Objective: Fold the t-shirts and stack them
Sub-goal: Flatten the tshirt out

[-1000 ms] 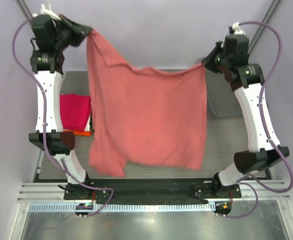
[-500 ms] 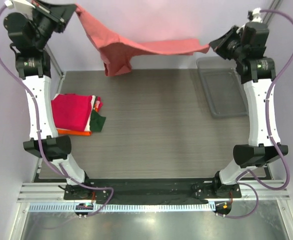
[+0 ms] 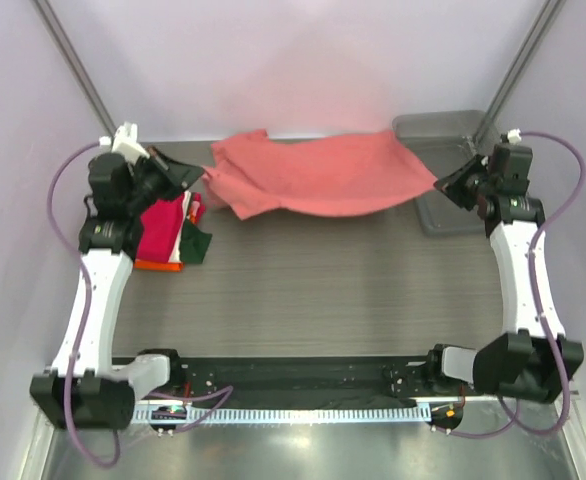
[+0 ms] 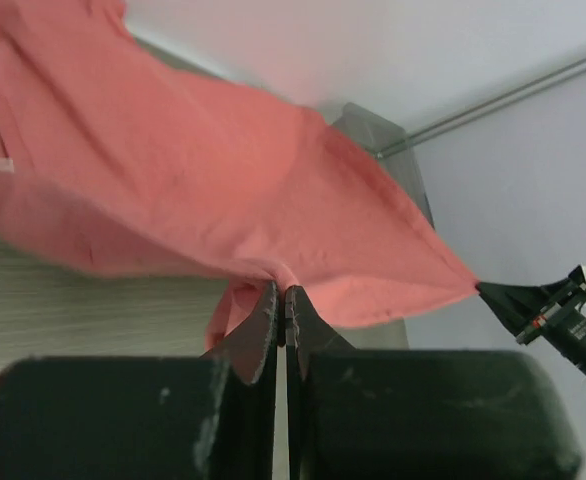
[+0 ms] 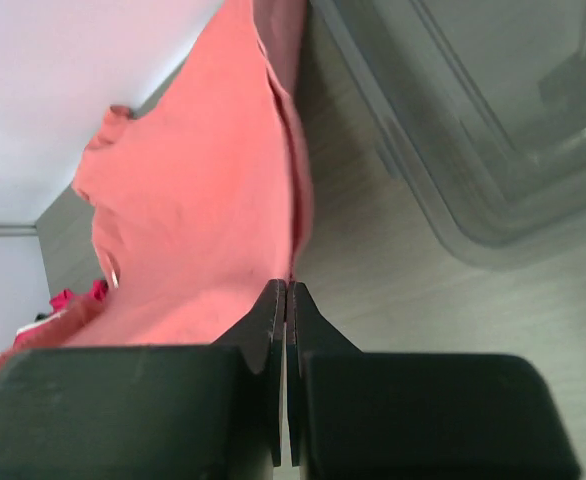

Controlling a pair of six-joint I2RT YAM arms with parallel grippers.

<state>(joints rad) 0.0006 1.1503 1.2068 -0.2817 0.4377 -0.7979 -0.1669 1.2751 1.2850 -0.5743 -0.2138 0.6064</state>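
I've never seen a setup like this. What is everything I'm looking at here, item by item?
coral t-shirt: one, salmon-pink, stretched across the far side of the table between the two arms
folded t-shirts: one stack, magenta-red on top, orange underneath, dark green poking out at its right; left side of the table
bin: one, clear grey plastic, far right corner
table: one, grey wood-grain
left arm: one, white and black, on the left; its jaws shut on one end of the coral t-shirt
right arm: one, white and black, on the right; its jaws shut on the other end
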